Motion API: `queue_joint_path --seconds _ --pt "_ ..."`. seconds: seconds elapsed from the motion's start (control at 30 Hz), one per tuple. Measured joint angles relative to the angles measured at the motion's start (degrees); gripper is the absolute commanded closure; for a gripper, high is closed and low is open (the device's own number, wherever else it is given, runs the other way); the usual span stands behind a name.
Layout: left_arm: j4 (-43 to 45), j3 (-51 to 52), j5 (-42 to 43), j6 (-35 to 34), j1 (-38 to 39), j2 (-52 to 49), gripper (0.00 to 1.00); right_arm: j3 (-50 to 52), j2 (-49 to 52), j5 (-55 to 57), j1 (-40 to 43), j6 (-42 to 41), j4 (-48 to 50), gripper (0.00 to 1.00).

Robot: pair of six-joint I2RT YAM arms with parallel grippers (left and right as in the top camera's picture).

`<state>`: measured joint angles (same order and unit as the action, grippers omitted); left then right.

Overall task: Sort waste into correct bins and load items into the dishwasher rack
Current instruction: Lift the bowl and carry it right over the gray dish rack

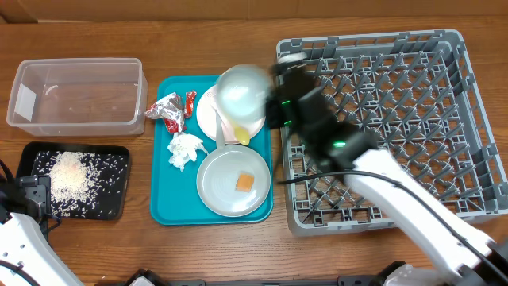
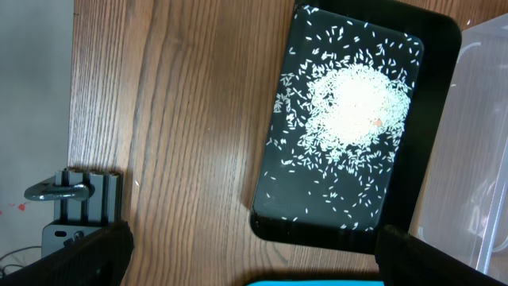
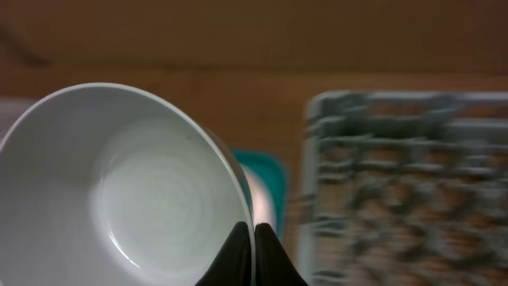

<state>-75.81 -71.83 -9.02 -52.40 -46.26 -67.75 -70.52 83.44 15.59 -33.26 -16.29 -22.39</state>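
The right gripper point(image 3: 254, 235) is pinched tight on the rim of the small grey-white bowl point(image 3: 119, 187), one finger inside and one outside; the bowl hangs in the air on its side, its hollow facing the wrist camera. From overhead it shows as a blur above the upper right part of the teal tray point(image 1: 163, 202), just beside the left wall of the dishwasher rack point(image 1: 456, 59) and not in it. No dishes can be seen among the rack's pegs (the arm hides a strip of them).

The teal tray holds the rest; crumpled foil wrappers point(image 1: 170, 110) at its upper left, a white napkin point(image 1: 185, 150) below them, a pink plate point(image 1: 208, 113) half covered by the raised bowl, and a yellow spoon point(image 1: 240, 137) at that plate's lower edge. The grey plate point(image 1: 218, 195) sits in the tray's lower right with the orange cube point(image 1: 244, 182) on it.

The clear tub point(image 1: 75, 119) stands at the table's point(image 1: 238, 250) upper left; below it the black tray point(image 1: 115, 202) carries the rice point(image 1: 67, 171), heaped in the middle with grains scattered around.

The left gripper point(image 2: 254, 238) hovers over the near edge of the black tray, jaws spread wide, holding nothing.
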Motion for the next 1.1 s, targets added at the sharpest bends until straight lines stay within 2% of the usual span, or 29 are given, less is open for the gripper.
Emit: queue_joint_path --seconds 0.3,0.6,0.83,1.1 --pt "0.0 0.0 0.0 0.0 0.0 0.0 0.00 -0.4 -3.7 20.5 13.5 2.7 -3.5 0.96" --pt "0.0 0.0 0.0 0.0 0.0 0.0 0.00 -0.4 -1.3 26.8 29.0 5.9 -2.7 0.96" --pt "0.0 0.0 0.0 0.0 0.0 0.0 0.00 -0.5 4.7 30.0 30.6 12.7 1.0 0.96" --pt "0.0 0.0 0.0 0.0 0.0 0.0 0.00 -0.5 14.3 38.8 30.6 21.6 6.5 0.96"
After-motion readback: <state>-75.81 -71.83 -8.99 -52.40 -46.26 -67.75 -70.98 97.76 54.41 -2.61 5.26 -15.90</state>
